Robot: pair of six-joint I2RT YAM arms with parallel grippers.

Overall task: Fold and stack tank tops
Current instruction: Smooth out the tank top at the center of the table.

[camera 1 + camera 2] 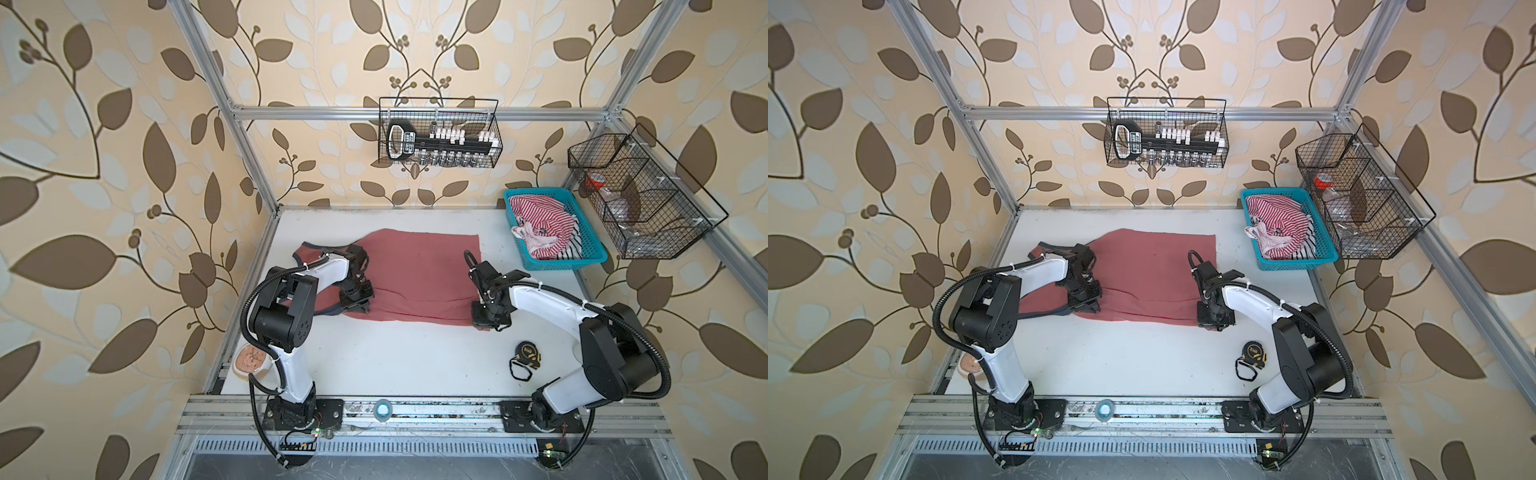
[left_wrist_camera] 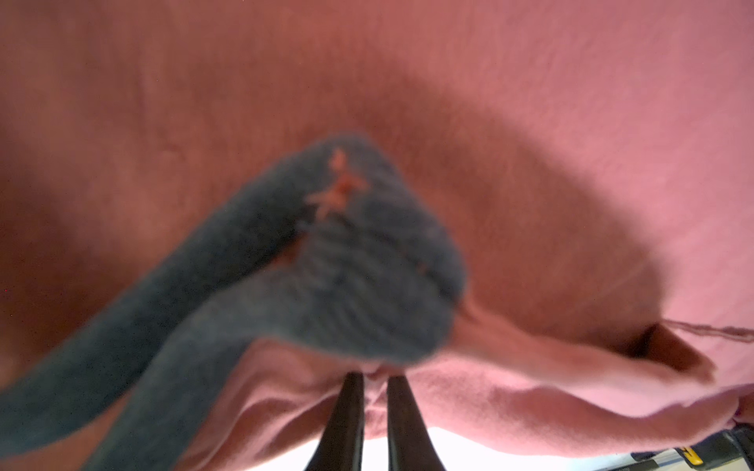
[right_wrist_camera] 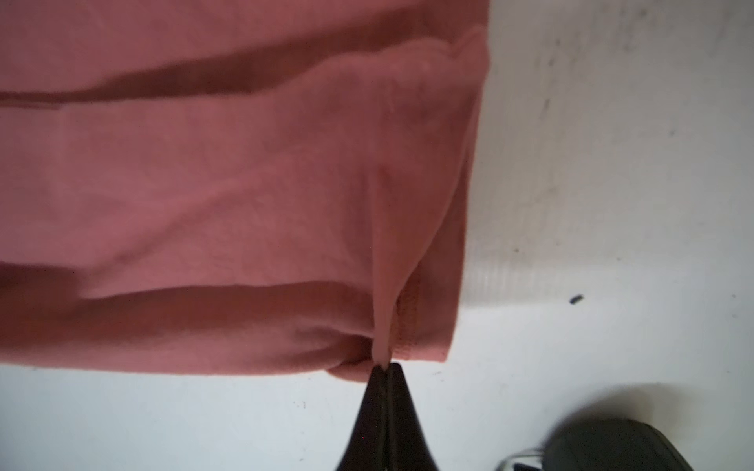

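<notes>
Dusty red tank top [image 1: 415, 274], spread on the table [image 1: 415, 357], has the left gripper slightly open at its near edge beside the blue-grey trim [image 2: 285, 293] and is clamped by the right gripper [image 3: 385, 367] at the hem corner; striped tank top [image 1: 536, 216] is heaped in the teal basket [image 1: 582, 258].

You have the dusty red tank top [image 1: 415, 274] spread flat across the middle of the tabletop [image 1: 415, 361]. It lies sideways, straps to the left and straight hem to the right, plain red cloth facing up. Its blue-grey trim [image 2: 285, 285] bunches at the near armhole, and the near hem corner is drawn into a pleat. The striped tank top [image 1: 536, 216], red and white, sits crumpled in the blue basket [image 1: 582, 259] at the far right.
</notes>
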